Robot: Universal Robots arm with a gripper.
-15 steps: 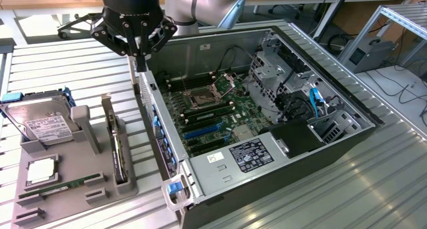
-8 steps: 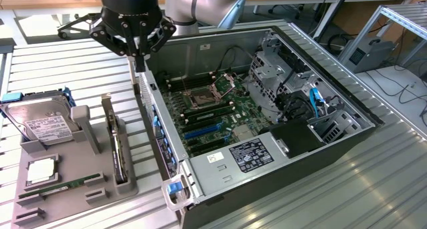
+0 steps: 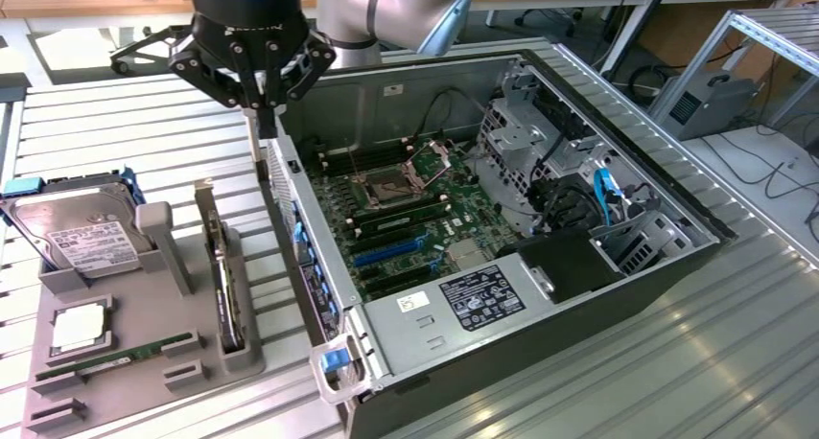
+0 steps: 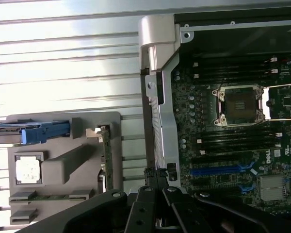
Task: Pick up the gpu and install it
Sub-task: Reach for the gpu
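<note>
Black end effector [image 3: 267, 130] is pinched fully closed on nothing, hanging just above the case [image 3: 423, 326] side wall. Gpu [image 3: 228, 278] stands on edge in the grey holder [image 3: 152, 316], lower down, outside the case and apart from the end effector.

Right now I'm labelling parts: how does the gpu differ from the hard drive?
The gpu stands on edge in a slot; the hard drive shows its broad labelled face. The gpu is dark and slim; the hard drive is silvery and wider, in a blue frame. Both sit in the grey holder, apart from the shut pincer.
</note>
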